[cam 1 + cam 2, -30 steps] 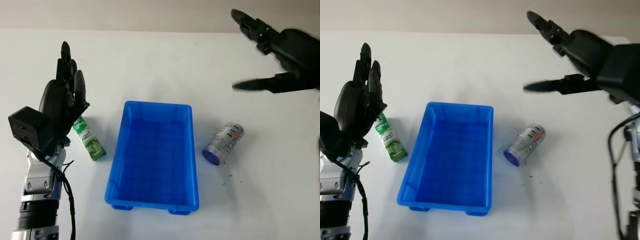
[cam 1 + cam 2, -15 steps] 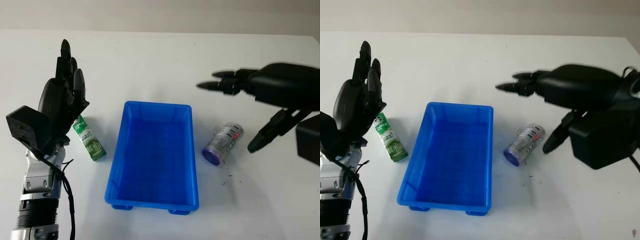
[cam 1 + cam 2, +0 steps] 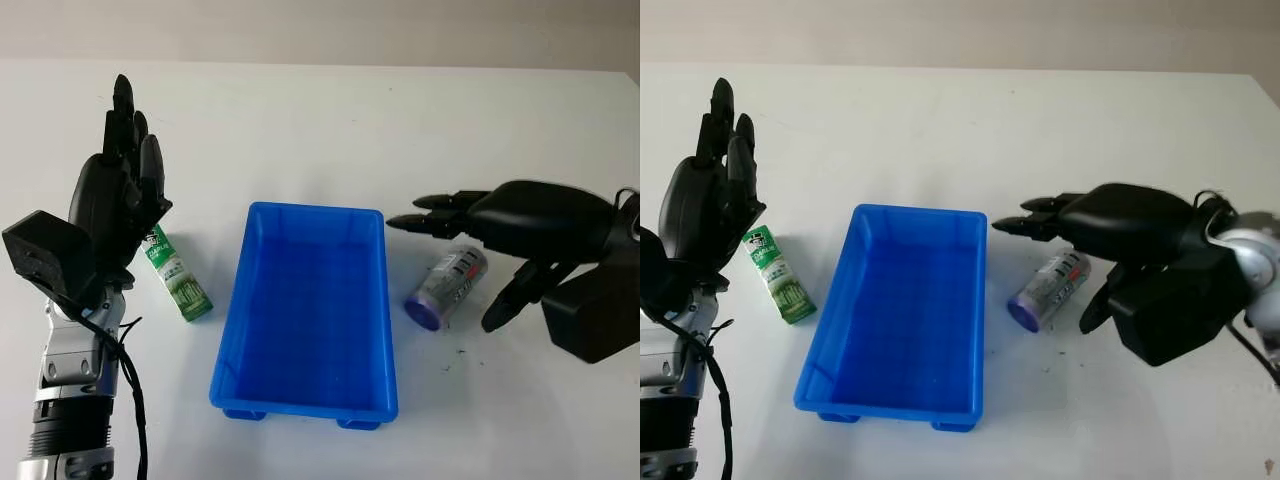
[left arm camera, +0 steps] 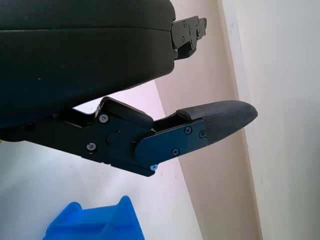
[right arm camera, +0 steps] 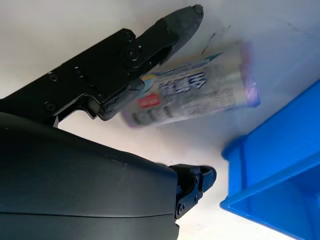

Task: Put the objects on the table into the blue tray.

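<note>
Straddling silver can [image 3: 447,287] — right hand [image 3: 500,225], seemingly untouching, blue tray [image 3: 306,400] bare

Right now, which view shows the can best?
The left eye view: the whole can lies beside the tray, under the open right hand. Right eye matches; the right wrist view shows it blurred.

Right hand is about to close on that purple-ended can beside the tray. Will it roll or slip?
Probably rolls: the can lies on its side on the table. Its glossy wrap may be slippery. The open right hand straddles it, which should check the rolling.
</note>
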### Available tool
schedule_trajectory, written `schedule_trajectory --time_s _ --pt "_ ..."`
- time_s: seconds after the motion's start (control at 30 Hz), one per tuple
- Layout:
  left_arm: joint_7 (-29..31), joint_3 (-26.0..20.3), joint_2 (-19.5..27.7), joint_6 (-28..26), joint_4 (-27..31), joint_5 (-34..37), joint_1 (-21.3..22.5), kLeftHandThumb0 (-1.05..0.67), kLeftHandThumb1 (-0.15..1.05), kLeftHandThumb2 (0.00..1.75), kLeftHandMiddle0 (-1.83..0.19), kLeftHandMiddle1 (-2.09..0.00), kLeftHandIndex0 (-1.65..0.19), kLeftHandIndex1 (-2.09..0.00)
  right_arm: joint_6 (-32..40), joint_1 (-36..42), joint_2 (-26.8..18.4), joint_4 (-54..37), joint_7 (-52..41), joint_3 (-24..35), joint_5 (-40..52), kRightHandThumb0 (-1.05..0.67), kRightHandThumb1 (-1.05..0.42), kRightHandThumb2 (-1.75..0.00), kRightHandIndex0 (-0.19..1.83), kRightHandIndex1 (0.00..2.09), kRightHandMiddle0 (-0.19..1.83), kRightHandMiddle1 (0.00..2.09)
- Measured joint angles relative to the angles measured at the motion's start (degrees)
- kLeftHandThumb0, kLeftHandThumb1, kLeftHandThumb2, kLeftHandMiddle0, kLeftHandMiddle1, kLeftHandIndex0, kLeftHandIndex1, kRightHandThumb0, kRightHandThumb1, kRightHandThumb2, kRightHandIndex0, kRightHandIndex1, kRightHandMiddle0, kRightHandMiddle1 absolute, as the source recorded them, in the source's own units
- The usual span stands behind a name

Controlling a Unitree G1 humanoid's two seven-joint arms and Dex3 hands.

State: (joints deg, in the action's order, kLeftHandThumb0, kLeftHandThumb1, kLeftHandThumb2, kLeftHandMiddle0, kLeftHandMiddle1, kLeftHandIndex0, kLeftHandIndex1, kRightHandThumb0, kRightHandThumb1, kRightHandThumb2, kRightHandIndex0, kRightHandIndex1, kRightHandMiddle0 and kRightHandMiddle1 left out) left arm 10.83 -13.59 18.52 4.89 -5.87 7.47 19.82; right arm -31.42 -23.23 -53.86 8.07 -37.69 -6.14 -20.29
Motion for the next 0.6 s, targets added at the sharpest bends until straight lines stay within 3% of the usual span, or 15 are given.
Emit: schedule_trajectory --time_s 0.17,0.23,0.27,0.3,0.4,0.5,0.6 --pt "0.38 -0.03 0.01 0.39 -0.57 0.08 0.05 -0.81 1.05 0.73 0.19 0.00 0.19 0.00 -5.97 1.44 2.54 5.04 6.27 -1.35 -3.27 -0.43 -0.70 -0.06 0.53 0.22 0.52 0.16" --pt "0.42 -0.10 0.05 0.56 -0.58 0.07 0.06 -0.80 1.05 0.73 0.19 0.00 0.19 0.00 -7.52 1.44 2.59 5.23 8.41 -1.41 -4.77 -0.36 -0.74 -0.06 0.60 0.45 0.46 0.64" --pt "0.42 -0.11 0.08 0.56 -0.58 0.07 0.06 -0.81 1.05 0.73 0.19 0.00 0.19 0.00 -8.13 1.45 2.64 5.28 9.30 -1.44 -5.39 -0.33 -0.75 -0.06 0.58 0.65 0.41 0.92" --pt "0.42 -0.11 0.11 0.56 -0.58 0.07 0.06 -0.81 1.05 0.73 0.19 0.00 0.19 0.00 -8.85 1.46 2.71 5.38 10.49 -1.47 -6.22 -0.31 -0.77 -0.06 0.46 1.08 0.35 1.24" --pt "0.49 -0.11 0.25 0.55 -0.58 0.07 0.06 -0.81 1.05 0.73 0.19 0.00 0.19 0.00 -11.15 1.44 2.94 6.11 14.04 -1.59 -8.45 -0.29 -0.83 -0.06 0.33 1.74 0.29 1.71" --pt "0.80 -0.15 0.52 0.56 -0.58 0.15 0.05 -0.81 1.05 0.73 0.19 0.00 0.19 0.00 -13.66 1.39 3.17 7.85 18.02 -1.93 -10.78 -0.37 -0.84 -0.05 0.44 2.05 0.36 2.02" --pt "0.78 -0.21 0.62 0.56 -0.58 0.20 0.06 -0.82 1.05 0.73 0.19 0.00 0.19 0.00 -15.94 1.40 3.53 9.65 23.01 -2.03 -13.51 -0.45 -0.92 -0.07 0.70 2.09 0.58 2.09"
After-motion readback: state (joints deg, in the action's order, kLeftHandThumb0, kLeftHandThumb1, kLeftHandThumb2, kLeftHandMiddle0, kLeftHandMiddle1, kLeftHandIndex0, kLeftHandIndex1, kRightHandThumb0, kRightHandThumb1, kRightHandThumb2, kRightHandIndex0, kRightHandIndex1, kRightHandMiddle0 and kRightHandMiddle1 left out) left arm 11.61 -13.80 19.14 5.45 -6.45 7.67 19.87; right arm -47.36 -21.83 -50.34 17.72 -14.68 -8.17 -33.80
